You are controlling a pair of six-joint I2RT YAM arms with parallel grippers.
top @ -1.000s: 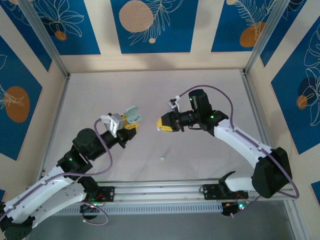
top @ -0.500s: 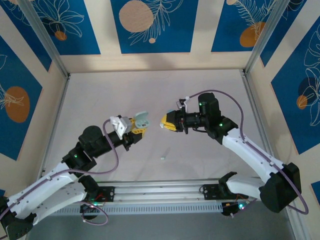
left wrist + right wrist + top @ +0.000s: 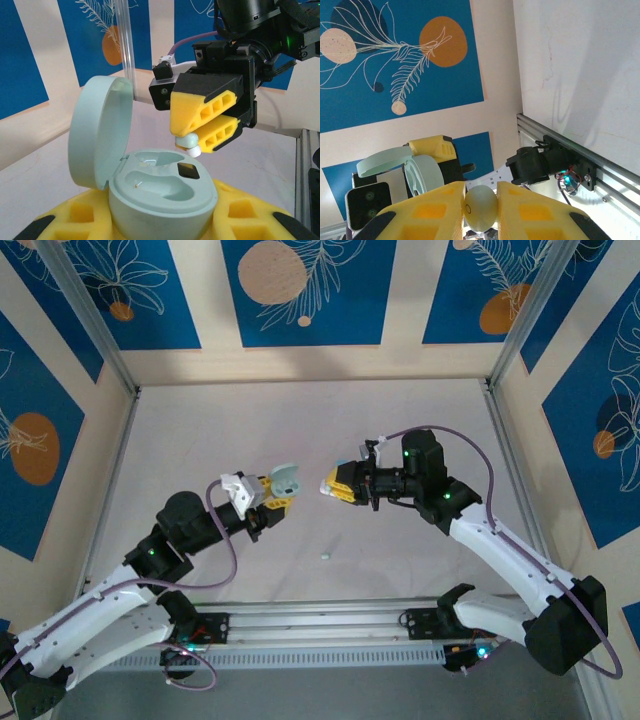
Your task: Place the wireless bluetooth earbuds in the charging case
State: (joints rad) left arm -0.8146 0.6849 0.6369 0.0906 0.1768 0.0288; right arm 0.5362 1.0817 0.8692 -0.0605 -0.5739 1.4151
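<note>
2 earbuds [image 3: 189, 144] [image 3: 326, 556], 1 case [image 3: 160, 192], 2 pincers [image 3: 326, 486] [image 3: 282, 494].

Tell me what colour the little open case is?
The charging case is pale mint green. The left wrist view shows it best.

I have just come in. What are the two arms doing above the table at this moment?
The left gripper holds a pale green charging case up in the air, with its lid open. The right gripper pinches a small pale earbud and holds it a little way to the right of the case, not yet seated. The hollows that show look empty. A loose earbud lies on the table, nearer the arm bases.
</note>
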